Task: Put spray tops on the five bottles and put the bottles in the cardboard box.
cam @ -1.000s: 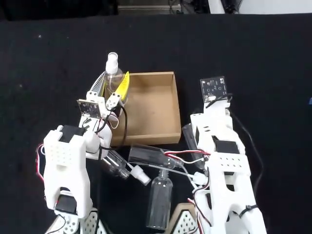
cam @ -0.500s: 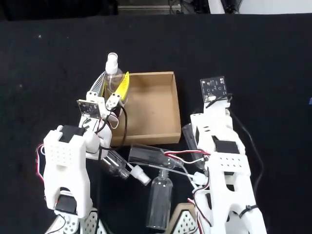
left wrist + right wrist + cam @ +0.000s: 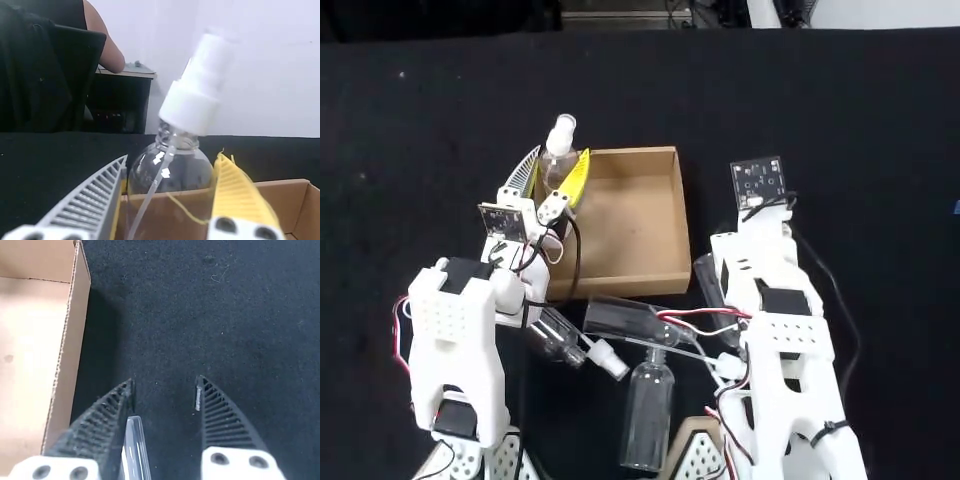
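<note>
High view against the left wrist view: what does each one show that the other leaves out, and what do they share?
The high view adds the whole cardboard box, the right arm and loose bottles lying near the arm bases, none of them visibly capped. The left wrist view adds the thin tube inside the held bottle and a desk behind the table. Both share the left gripper closed on that bottle, its white spray top on, by a corner of the box.
</note>
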`<move>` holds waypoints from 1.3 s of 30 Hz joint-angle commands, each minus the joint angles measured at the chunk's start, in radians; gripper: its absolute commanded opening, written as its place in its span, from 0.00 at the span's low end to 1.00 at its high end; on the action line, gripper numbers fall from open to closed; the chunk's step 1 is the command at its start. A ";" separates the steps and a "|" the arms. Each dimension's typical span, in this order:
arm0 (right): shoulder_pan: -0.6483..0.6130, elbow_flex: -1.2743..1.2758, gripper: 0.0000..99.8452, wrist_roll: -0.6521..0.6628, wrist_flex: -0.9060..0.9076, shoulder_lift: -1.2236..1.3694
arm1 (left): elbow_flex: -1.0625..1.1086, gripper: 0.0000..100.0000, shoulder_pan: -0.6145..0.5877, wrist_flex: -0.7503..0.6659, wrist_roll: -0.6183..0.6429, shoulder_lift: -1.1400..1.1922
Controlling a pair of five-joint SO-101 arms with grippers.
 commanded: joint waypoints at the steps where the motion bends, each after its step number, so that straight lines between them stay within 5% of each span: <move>1: 0.015 -0.001 0.18 -0.005 -0.021 -0.041 | 0.015 0.23 -0.004 -0.005 -0.002 0.003; 7: 0.015 -0.001 0.18 -0.005 -0.021 -0.041 | 0.044 0.23 -0.004 0.023 -0.002 -0.117; 13: 0.015 0.001 0.18 -0.005 -0.021 -0.041 | 0.039 0.23 -0.004 0.381 -0.002 -0.313; 21: 0.015 0.007 0.18 -0.003 -0.021 -0.041 | 0.028 0.23 -0.004 0.606 -0.009 -0.446; 30: 0.015 0.008 0.18 -0.003 -0.021 -0.041 | 0.024 0.38 -0.004 0.644 -0.011 -0.446; 39: 0.015 0.008 0.18 -0.003 -0.021 -0.041 | 0.025 0.38 -0.005 0.644 -0.009 -0.457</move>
